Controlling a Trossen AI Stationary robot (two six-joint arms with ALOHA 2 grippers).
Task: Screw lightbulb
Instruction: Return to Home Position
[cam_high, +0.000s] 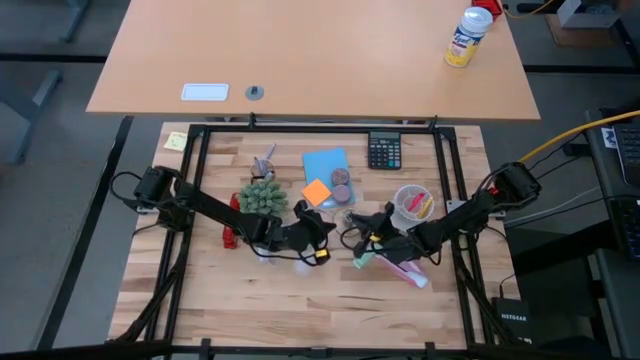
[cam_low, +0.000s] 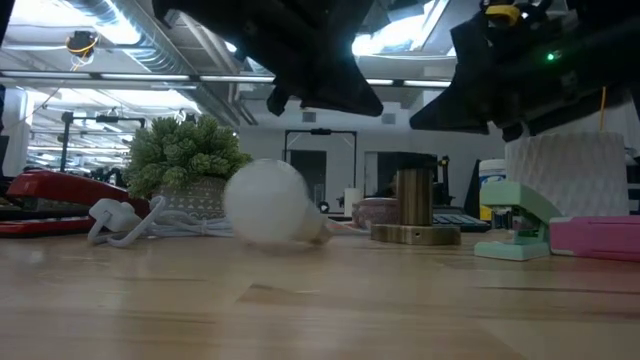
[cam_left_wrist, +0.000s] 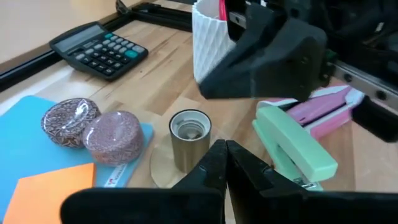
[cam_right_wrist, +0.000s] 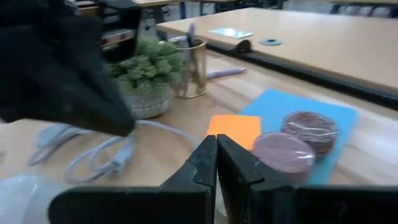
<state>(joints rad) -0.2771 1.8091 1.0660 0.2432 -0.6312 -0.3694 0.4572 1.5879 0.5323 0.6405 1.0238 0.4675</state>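
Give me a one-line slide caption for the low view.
Lightbulb lies on its side on the table, apart from the bare brass socket; left arm and right arm overhead.

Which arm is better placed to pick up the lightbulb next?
Probably left: the lightbulb lies on the table on that arm's side of the socket. The left gripper and right gripper both hang shut, empty.

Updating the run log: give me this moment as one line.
lightbulb: lying loose on table | lamp socket: empty | left end effector: shut, empty, above table | right end effector: shut, empty, above table
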